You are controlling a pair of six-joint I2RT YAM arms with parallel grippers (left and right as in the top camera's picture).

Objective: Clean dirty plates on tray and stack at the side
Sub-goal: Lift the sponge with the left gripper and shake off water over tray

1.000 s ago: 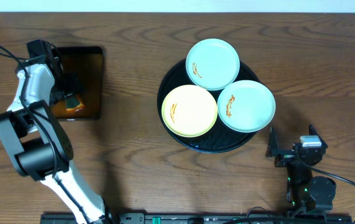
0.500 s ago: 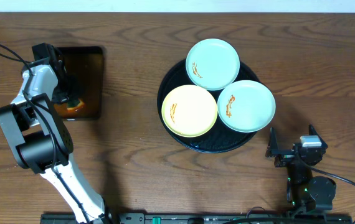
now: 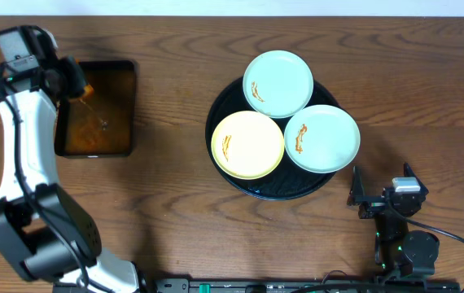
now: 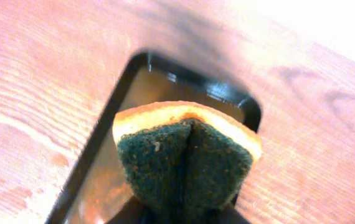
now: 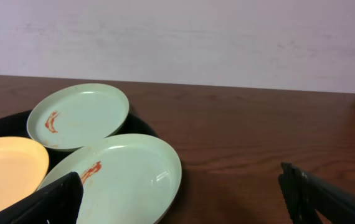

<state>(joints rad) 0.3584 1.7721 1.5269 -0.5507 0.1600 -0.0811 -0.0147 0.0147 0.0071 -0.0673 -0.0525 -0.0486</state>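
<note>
- The large round glossy black tray (image 3: 271, 192) sits right of centre on the brown wooden table (image 3: 175, 203).
- Three plates lie on it, their edges meeting near its middle.
- One pale mint-blue round plate (image 3: 277, 84) lies at the back, overhanging the rim.
- The pale yellow round plate (image 3: 247, 145) lies front-left.
- The second pale mint-blue round plate (image 3: 322, 137) lies front-right, overhanging the right rim.
- The rectangular black tray of orange-brown liquid (image 3: 102, 110) sits well apart, at the far left.
- The left gripper (image 3: 75, 81) hangs over that tray's back-left corner with the orange-and-green sponge (image 4: 187, 155).
- The right gripper (image 3: 380, 185) sits near the front, just right of the round tray.
</note>
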